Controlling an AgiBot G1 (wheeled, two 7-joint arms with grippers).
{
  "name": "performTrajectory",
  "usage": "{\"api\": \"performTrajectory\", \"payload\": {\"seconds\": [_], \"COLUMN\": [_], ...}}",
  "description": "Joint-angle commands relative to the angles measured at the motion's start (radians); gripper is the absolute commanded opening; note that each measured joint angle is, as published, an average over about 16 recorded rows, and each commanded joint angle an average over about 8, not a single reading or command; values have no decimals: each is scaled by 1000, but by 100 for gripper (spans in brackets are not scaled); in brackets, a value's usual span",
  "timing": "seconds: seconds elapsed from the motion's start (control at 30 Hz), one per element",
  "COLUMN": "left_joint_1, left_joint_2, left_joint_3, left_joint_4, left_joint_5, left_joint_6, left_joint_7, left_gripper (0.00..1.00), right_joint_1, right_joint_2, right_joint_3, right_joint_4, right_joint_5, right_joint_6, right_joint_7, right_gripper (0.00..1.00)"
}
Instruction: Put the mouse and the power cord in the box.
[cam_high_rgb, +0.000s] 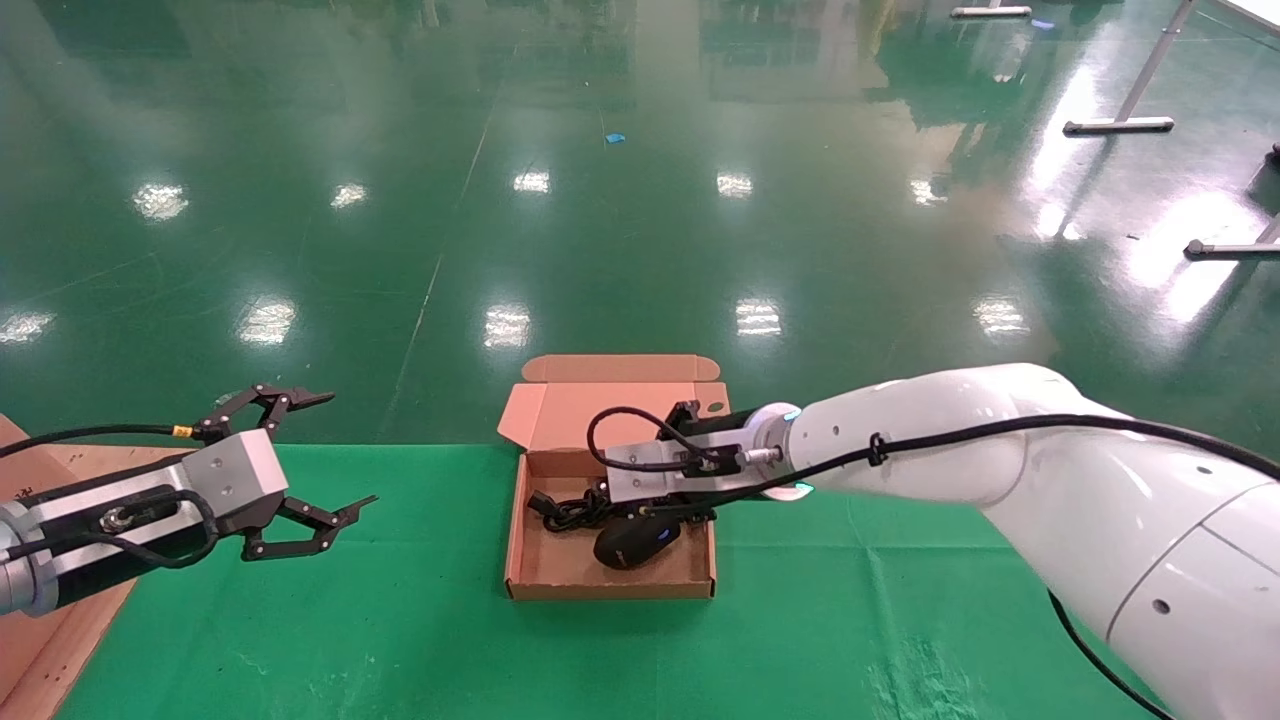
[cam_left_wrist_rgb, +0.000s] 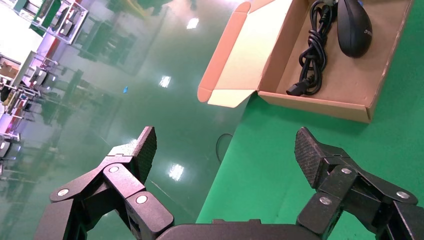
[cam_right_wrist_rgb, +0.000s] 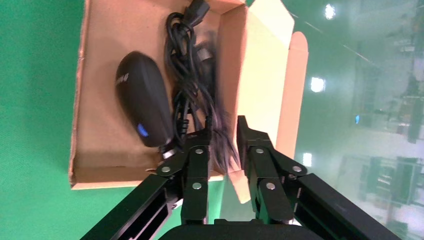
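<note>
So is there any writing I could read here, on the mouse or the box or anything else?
Mouse: small pale lettering on its side, too small and blurred to read.
Box: no print visible on the cardboard.
Cord: no label visible.
Left pincer and right pincer: no markings to read.
So nothing here can be quoted.

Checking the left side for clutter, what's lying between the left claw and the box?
Nothing: the head view shows only bare green cloth between the open left claw and the box. The left wrist view agrees.
</note>
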Motion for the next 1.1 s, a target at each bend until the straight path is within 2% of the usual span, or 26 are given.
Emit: {"api": "performTrajectory", "payload": {"seconds": [0.03, 0.5, 1.1], "left_joint_1": [0, 3, 33], "left_joint_2": [0, 3, 19], "left_joint_3": [1, -19, -165], "left_joint_4": [0, -12, -67], "left_joint_5": [1, -3, -63], "left_joint_6": [0, 37, 293], "left_joint_7": [-1, -36, -233], "left_gripper": [100, 100, 100], "right_joint_1": [1, -6, -183], "right_joint_2": [0, 26, 237], "right_joint_3": [4, 36, 324], "right_joint_4": [1, 27, 201], "right_joint_5": [-1, 17, 290], "right_joint_6": [-2, -27, -257], "right_joint_7": [0, 3, 58], "right_gripper": [100, 100, 100]}}
